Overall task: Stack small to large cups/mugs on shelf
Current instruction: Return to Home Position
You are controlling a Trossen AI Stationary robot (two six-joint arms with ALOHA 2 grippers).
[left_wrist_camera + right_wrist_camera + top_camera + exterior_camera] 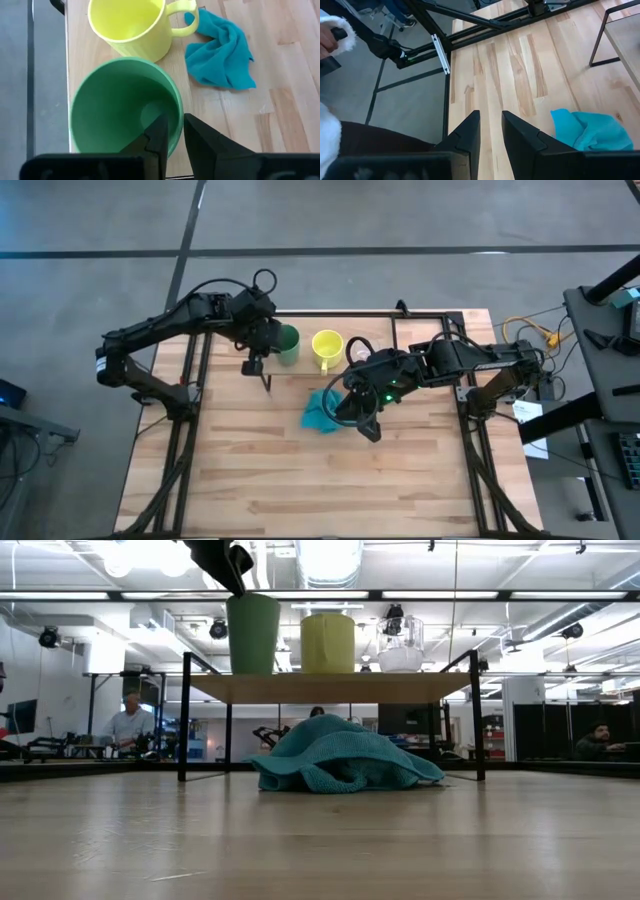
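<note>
Three vessels stood in one row on the shelf (330, 688), a light-wood plank on thin black metal legs, itself standing on the plank-top desk (300, 490).

1. Green cup (253, 635): tallest, opaque, with a smooth, slightly tapered wall and no handle. From the left wrist view its interior showed only its own bare green floor.
2. Yellow mug (328, 643): mid-sized and opaque, with faint vertical ribbing and one loop handle turned toward the cloth. Its interior was bare yellow.
3. Clear glass cup (400, 645): smallest, transparent, rounded toward the base. Its contents could not be told through the glass.

In the low view a gap showed between each neighbour, so none touched.

One teal cloth (320, 412), knit-textured and crumpled into a low heap, lay on the desk in front of the shelf, not on it.

The left gripper (175, 121) hung just above the green cup's rim. Its two dark fingers were parted by a narrow gap and grasped nothing, and the rim passed beneath that gap in the wrist view.

The right gripper (490, 116) hung over the desk just beside the cloth, on the right arm's side. Its fingers also stood a narrow gap apart and grasped nothing.

Two people sat in the room beyond the desk, one at each side of the low view.
</note>
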